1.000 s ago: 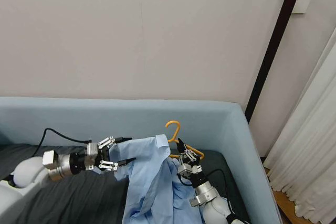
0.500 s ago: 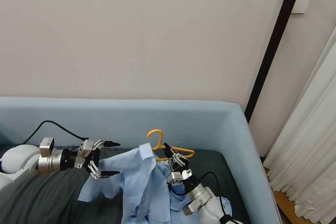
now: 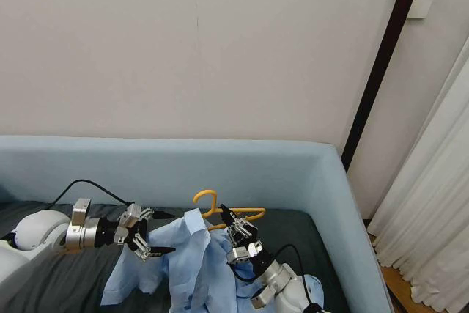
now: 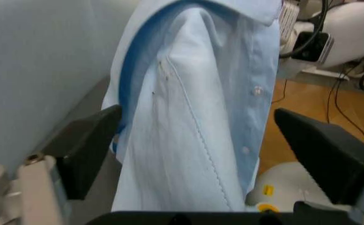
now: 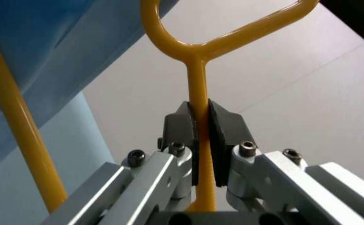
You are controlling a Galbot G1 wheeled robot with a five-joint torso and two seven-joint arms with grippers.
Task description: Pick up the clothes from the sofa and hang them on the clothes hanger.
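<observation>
White wall (image 3: 220, 49), black post (image 3: 377, 71), pale curtain (image 3: 432, 203), wooden floor (image 3: 399, 285)

- The left arm (image 3: 37, 231) has a smooth white shell that ends in a silver wrist collar, with a black cable (image 3: 86, 181) arching above it.
- The left gripper (image 3: 165, 234) has silver linkages and tapering black fingers (image 4: 85, 140).
- The right arm (image 3: 293, 298) is white with a silver ring.
- The right gripper (image 5: 202, 124) has brushed-metal links, black socket-head screws (image 5: 248, 149) and flat dark pads (image 5: 180, 126).
- A rounded white part (image 4: 282, 183) bears what may be a yellow sticker.
</observation>
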